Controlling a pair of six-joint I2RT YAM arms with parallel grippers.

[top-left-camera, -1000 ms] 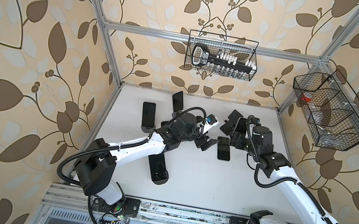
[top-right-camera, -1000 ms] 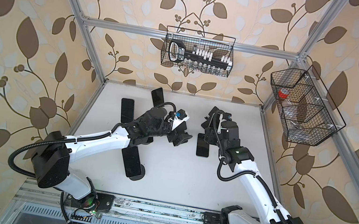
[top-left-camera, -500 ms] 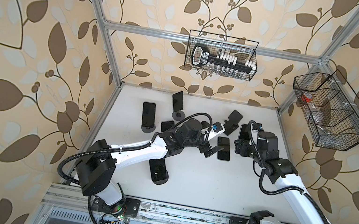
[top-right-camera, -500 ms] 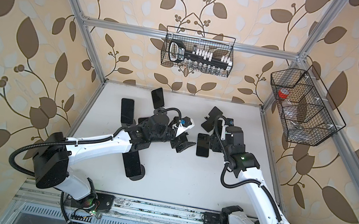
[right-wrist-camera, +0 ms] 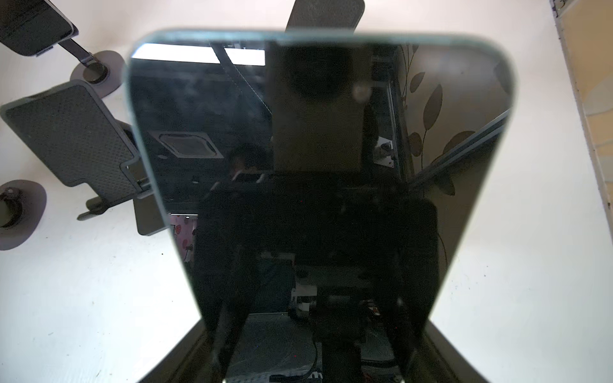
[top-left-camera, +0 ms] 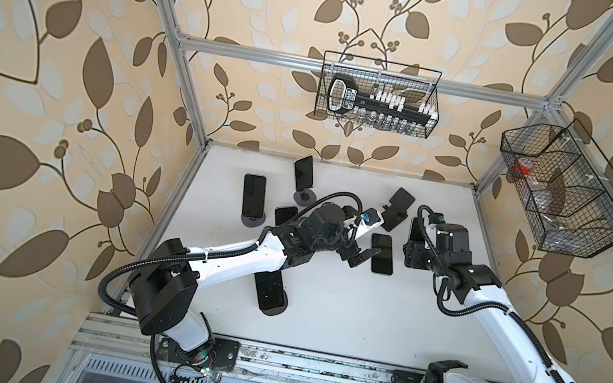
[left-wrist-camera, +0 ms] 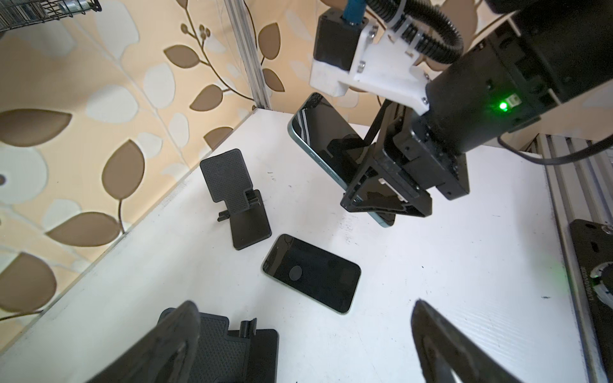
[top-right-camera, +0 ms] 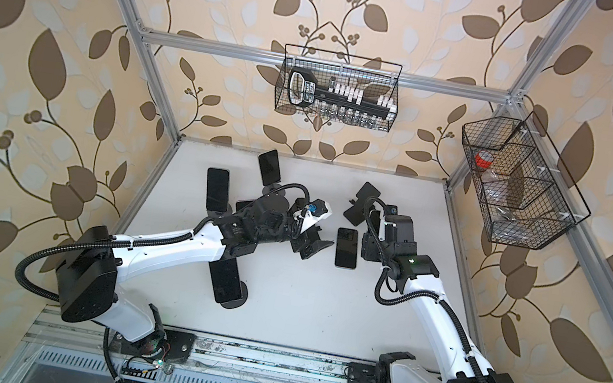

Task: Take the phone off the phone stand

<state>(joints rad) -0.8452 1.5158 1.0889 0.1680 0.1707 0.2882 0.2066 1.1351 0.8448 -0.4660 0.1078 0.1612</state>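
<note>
Phone (left-wrist-camera: 323, 146): black glass face, pale teal edge, tilting over the counter (left-wrist-camera: 464, 265), right fingers (left-wrist-camera: 363, 180) clamping its lower end. Left fingers (left-wrist-camera: 172, 345) hanging apart.

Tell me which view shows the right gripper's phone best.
Left wrist view: the phone shows nearly whole, tilted, clamped in the right gripper. The right wrist view shows only its screen, filling the frame; in both top views the arm hides most of it.

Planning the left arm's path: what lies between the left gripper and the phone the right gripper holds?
A second phone lying flat, between left gripper and held phone, in the left wrist view.
</note>
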